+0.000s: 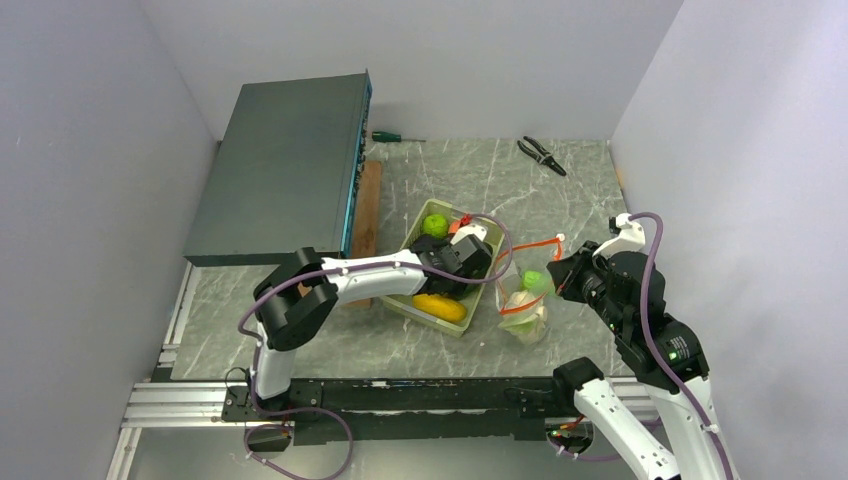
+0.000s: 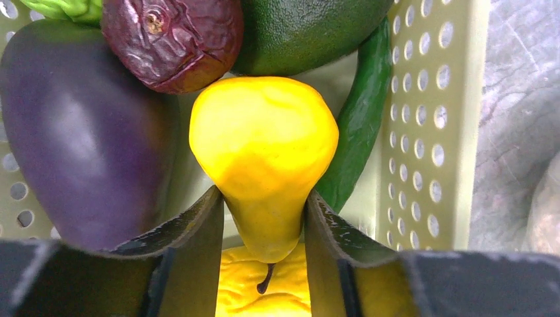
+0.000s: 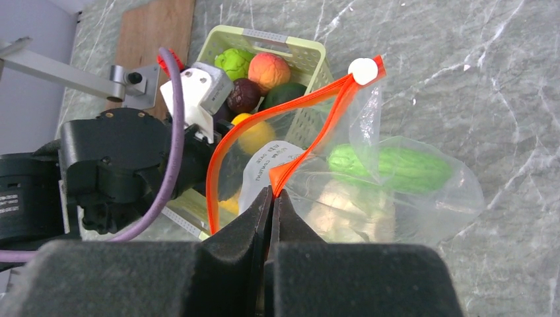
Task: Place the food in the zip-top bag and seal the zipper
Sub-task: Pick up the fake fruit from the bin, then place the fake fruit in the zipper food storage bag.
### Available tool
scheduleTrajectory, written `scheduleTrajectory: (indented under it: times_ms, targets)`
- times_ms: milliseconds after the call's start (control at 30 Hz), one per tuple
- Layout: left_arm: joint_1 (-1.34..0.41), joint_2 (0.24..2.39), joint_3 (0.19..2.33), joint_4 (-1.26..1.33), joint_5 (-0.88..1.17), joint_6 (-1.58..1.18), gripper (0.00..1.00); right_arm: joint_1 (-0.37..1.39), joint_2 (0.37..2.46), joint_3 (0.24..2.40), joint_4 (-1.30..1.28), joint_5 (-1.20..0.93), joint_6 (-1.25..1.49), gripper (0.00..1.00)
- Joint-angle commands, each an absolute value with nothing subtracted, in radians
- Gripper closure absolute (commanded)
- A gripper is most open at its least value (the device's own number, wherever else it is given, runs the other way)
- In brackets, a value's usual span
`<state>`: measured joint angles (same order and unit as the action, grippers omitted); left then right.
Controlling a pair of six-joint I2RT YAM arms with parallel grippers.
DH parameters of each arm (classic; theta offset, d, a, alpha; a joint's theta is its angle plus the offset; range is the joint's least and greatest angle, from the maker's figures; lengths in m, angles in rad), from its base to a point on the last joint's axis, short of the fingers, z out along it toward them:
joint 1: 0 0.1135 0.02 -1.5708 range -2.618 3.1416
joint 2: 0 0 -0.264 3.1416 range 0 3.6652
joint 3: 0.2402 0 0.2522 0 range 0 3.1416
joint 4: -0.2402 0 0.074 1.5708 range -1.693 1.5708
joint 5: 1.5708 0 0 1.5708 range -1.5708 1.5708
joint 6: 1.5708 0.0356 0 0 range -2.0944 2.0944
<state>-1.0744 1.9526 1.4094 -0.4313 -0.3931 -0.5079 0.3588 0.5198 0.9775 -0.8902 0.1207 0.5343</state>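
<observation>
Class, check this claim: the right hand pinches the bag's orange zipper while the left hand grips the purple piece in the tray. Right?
No. The left wrist view shows the left hand gripping the yellow piece instead. The right hand does pinch the zipper.

This is presenting as a robotics lab test cell. Plain pale partition walls [image 1: 90, 150] are enclosing a marble-patterned table [image 1: 480, 180] on three sides. Aluminium extrusion rails [image 1: 180, 405] are running along its near edge, where both arm bases [image 1: 268, 385] are sitting. A screwdriver [image 1: 395, 136] and pliers [image 1: 541, 155] are lying at the far edge, the screwdriver beside a dark metal equipment case [image 1: 285, 165]
</observation>
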Motion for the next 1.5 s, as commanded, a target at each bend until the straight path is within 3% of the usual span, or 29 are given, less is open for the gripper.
scheduleTrajectory:
  times_ms: [0,233,600,767,1100,1467]
  targets:
    - [-1.071,1.833,1.401,-0.416,-0.364,-0.485,0.63,0.359,0.522,0.999,-0.864,0.110,0.528,1.00]
    - [-1.071,1.686,1.372,-0.443,-0.314,-0.462,0.75,0.359,0.519,0.986,-0.855,0.109,0.526,1.00]
    - [-1.071,1.446,1.361,-0.326,-0.019,-0.425,0.76,0.360,0.534,0.996,-0.847,0.080,0.523,1.00]
    - [-1.086,1.514,1.502,-0.281,0.210,-0.438,0.71,0.359,0.540,0.999,-0.847,0.068,0.523,1.00]
    - [-1.101,1.714,1.638,-0.295,0.289,-0.553,0.71,0.358,0.519,1.038,-0.856,0.077,0.520,1.00]
    - [-1.087,1.776,1.637,-0.252,0.424,-0.600,0.68,0.360,0.486,1.034,-0.810,0.072,0.530,1.00]
